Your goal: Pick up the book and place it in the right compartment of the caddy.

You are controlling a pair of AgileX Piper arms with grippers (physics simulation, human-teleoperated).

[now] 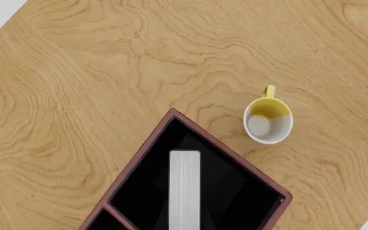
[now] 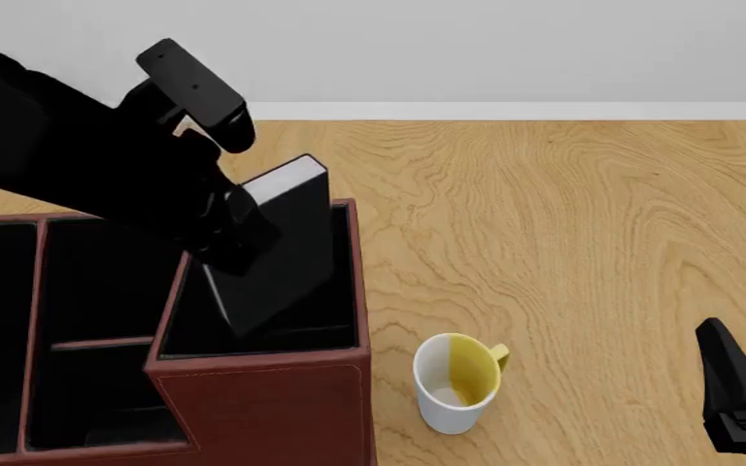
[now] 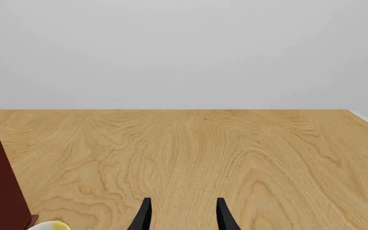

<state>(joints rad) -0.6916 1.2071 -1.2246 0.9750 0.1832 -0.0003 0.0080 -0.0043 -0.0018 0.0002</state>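
A: Black book (image 2: 283, 243) is partway into the right compartment (image 2: 327, 325) of the caddy (image 2: 263, 408), tilted, top corner above the rim.

B: Let go yet?

A: Looks not. Left gripper (image 2: 224, 238) sits at the book, prob clamped on it; jaws hidden, can't confirm.

B: Right gripper (image 3: 182, 215)?

A: Idle near right, fingers apart, nothing held. Mug (image 2: 457, 382) just right of caddy. Left to do: lower, release.
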